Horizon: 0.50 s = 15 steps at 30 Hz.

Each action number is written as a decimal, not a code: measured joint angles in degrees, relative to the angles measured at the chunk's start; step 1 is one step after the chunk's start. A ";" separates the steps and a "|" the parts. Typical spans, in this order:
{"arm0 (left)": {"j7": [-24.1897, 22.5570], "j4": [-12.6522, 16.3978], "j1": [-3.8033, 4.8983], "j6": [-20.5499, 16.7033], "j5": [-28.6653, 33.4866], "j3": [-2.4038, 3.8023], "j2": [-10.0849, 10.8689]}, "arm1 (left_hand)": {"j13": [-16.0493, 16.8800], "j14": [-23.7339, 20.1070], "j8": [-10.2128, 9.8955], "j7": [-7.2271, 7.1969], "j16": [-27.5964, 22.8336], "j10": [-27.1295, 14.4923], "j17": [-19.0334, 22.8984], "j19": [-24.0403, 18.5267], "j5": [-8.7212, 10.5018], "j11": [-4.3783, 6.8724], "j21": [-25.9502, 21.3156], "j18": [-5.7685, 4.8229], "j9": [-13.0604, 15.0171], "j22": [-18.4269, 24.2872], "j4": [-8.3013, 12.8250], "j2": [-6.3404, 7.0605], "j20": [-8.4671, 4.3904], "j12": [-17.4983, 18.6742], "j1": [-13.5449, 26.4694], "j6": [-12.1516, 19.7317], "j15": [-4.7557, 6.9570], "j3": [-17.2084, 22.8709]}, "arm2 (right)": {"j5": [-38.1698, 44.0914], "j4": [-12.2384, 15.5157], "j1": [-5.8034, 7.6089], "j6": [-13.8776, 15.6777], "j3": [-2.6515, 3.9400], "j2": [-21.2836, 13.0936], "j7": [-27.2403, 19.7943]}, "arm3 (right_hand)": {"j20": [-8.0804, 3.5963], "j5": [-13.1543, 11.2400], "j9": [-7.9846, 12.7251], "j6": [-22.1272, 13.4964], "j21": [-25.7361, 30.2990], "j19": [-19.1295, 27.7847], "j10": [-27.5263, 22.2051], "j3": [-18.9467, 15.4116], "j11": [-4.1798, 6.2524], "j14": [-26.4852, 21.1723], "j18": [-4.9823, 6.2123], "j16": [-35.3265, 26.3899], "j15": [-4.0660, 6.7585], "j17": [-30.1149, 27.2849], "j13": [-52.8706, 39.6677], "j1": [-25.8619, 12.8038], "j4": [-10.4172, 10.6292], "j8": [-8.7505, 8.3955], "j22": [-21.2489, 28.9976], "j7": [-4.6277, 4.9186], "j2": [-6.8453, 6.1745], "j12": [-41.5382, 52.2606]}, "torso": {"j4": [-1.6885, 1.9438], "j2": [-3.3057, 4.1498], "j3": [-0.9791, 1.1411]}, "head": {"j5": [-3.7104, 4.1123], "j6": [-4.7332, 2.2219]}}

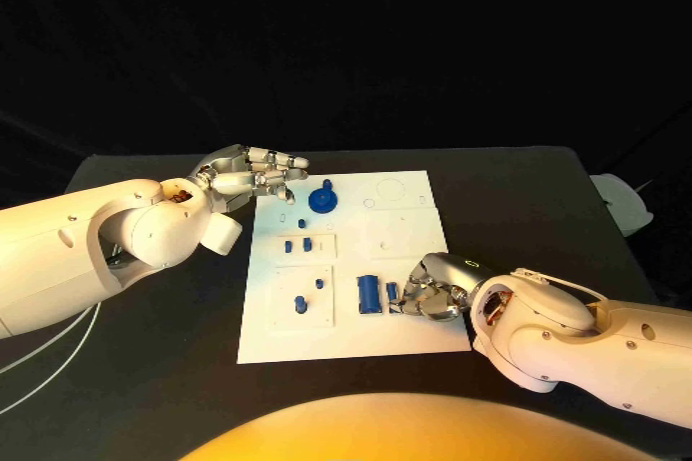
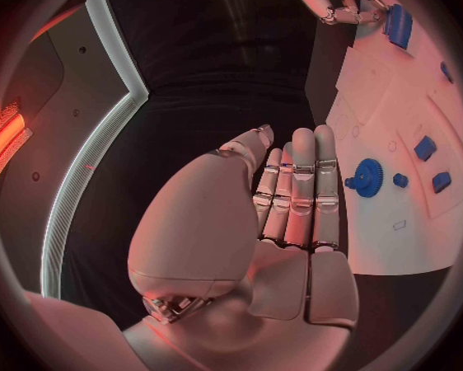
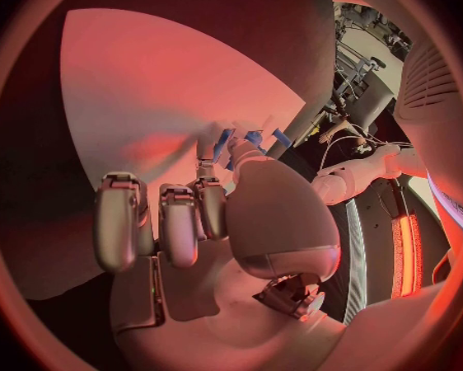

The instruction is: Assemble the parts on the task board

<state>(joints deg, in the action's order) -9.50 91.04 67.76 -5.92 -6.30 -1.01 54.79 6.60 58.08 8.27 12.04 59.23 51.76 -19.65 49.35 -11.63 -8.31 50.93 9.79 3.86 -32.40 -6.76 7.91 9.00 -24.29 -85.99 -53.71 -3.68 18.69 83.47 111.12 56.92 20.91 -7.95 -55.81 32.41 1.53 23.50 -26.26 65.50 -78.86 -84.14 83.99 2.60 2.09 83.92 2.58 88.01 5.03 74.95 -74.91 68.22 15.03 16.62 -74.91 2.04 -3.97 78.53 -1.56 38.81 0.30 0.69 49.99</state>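
On the white task board (image 1: 346, 326), the right hand (image 1: 433, 293) is curling its fingers beside a long blue part (image 1: 369, 294), grip unclear. Far left, the left hand (image 1: 253, 173) is hovering with fingers extended, empty, near the blue gear (image 1: 325, 198).

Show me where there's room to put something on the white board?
The white task board is bare along its near edge and around its far right corner. It's crowded by the long blue bar-shaped part, where the silver right hand works.
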 measured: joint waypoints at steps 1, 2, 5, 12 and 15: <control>0.00 0.00 0.00 0.00 0.00 0.00 0.00 | 0.00 0.00 0.00 0.00 0.00 0.00 0.00 0.00 0.00 0.00 0.00 0.00 0.00 0.00 0.00 0.00 0.00 0.00 0.00 0.00 0.00 0.00 | 0.03 -0.09 0.00 -0.04 0.00 0.03 0.01 | 0.00 -0.08 -0.01 0.00 0.00 0.00 0.00 -0.05 0.00 0.00 0.00 0.00 0.00 0.00 0.00 0.22 -0.05 0.00 0.00 0.00 -0.16 0.00 | 0.00 -0.01 -0.01 | -0.01 0.00; 0.00 0.00 0.00 0.00 0.00 0.00 -0.01 | 0.00 0.00 0.00 0.00 0.00 0.00 0.00 0.00 0.00 0.00 0.00 0.00 0.00 0.00 0.00 0.00 0.00 0.00 0.00 0.00 0.00 0.00 | 0.08 -0.15 0.00 -0.08 0.00 0.03 0.01 | 0.00 -0.34 -0.04 0.00 0.00 0.00 0.00 -0.23 0.00 0.00 -0.01 0.00 0.00 0.00 0.00 0.76 -0.23 0.00 0.00 0.00 0.03 0.00 | 0.00 -0.01 -0.02 | -0.01 0.00; 0.00 -0.02 0.00 0.01 0.00 0.00 -0.02 | 0.00 0.00 0.00 0.00 0.00 0.00 0.00 0.00 0.00 0.00 0.00 0.00 0.00 0.00 0.00 0.00 0.00 0.00 0.00 0.00 0.00 0.00 | 0.30 -0.21 -0.01 -0.14 0.00 0.00 0.03 | 0.00 -1.25 -0.19 0.00 0.00 0.00 0.00 -0.55 0.00 0.00 0.00 0.00 0.00 0.00 -0.01 1.85 -0.55 0.00 0.00 0.00 0.06 0.00 | -0.01 -0.04 -0.03 | 0.03 0.00; 0.00 -0.12 0.00 0.02 0.00 -0.08 -0.01 | 0.00 0.00 0.00 0.00 0.00 0.00 0.00 0.00 0.00 0.00 0.00 0.00 0.00 0.00 0.00 0.00 0.00 -0.02 0.00 0.00 0.00 0.00 | 0.60 0.59 0.01 0.23 0.02 -0.88 -0.34 | 0.00 -2.09 -0.21 0.00 0.34 0.00 0.00 -1.08 0.00 0.00 0.00 0.00 0.00 -0.01 -0.02 2.10 -0.50 0.00 0.01 0.00 0.31 -0.42 | -0.01 -0.10 -0.02 | -0.10 -0.39; 0.00 -0.29 -0.01 0.03 0.01 -0.15 -0.01 | 0.00 0.00 0.00 0.00 0.00 0.00 0.07 0.00 0.00 0.00 0.00 -0.01 0.00 0.07 0.00 0.00 0.00 -0.33 0.00 0.00 0.00 0.00 | 0.34 1.04 0.39 1.00 0.04 -1.47 -1.26 | 0.00 -2.09 -0.21 -0.38 1.62 0.00 0.00 -1.69 0.00 0.00 -0.01 0.00 0.00 -0.01 -0.02 2.10 0.09 0.00 0.01 0.29 0.31 -1.31 | 0.03 -0.20 -0.03 | -0.02 -0.54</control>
<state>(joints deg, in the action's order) -9.50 90.75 67.74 -5.88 -6.29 -1.16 54.78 6.60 58.08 8.26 12.04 59.23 51.77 -19.59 49.35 -11.64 -8.31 50.93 9.79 3.86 -32.33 -6.76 7.91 9.00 -24.62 -85.99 -53.71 -3.68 18.68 83.82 112.17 57.31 21.92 -7.91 -57.29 31.15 1.53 21.41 -26.47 65.12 -77.24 -84.14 83.99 0.91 2.09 83.92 2.57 88.01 5.03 74.94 -74.93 70.32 15.12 16.62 -74.90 2.32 -3.66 77.22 -1.53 38.61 0.27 0.68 49.45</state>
